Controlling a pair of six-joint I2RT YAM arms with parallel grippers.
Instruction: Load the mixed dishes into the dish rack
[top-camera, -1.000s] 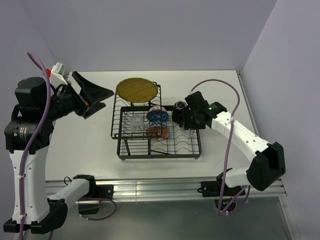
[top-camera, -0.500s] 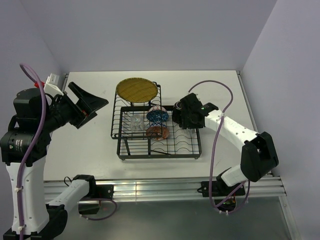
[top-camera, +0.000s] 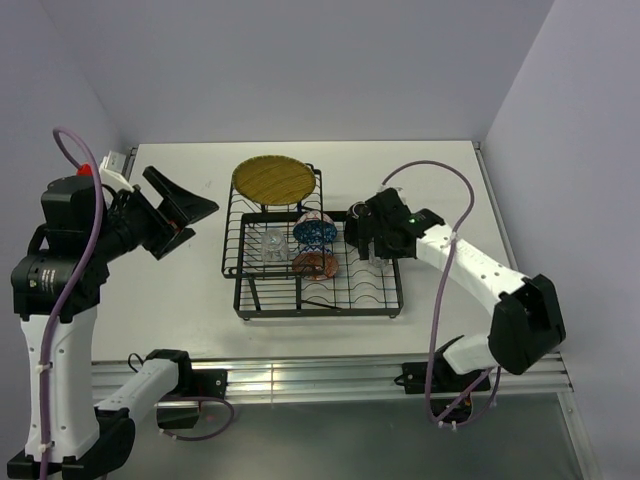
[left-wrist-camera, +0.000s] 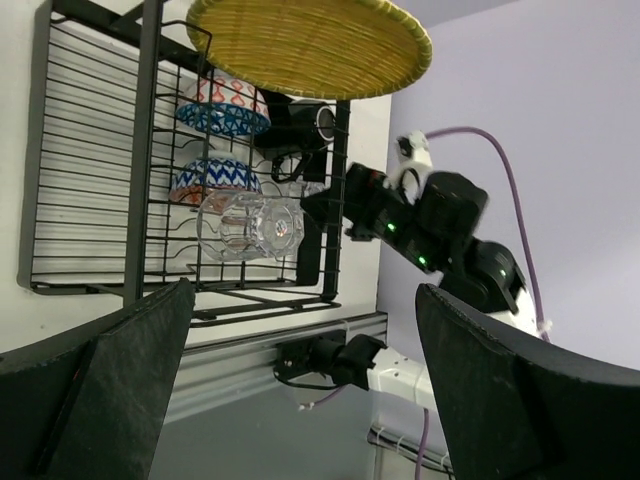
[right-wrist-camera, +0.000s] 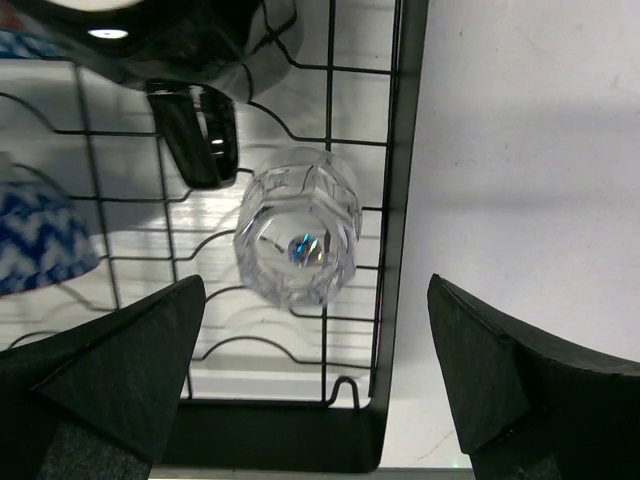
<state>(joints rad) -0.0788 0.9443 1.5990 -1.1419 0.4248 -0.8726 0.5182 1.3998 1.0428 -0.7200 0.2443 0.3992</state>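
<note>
The right gripper (right-wrist-camera: 312, 330), fingers spread wide and empty, hangs directly over the small clear glass cup (right-wrist-camera: 297, 237). The cup sits end-on, centre frame, inside the black wire dish rack (right-wrist-camera: 400, 200) beside its right edge. The left gripper (left-wrist-camera: 305, 295), equally wide, is well apart.

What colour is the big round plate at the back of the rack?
The round plate is a woven-looking yellow; clearest in the left wrist view.

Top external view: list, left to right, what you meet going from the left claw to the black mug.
Left claw → clear glass cup → small blue patterned bowl → black mug. The yellow plate and the orange-red bowl overlap these sideways, so they are left out.
</note>
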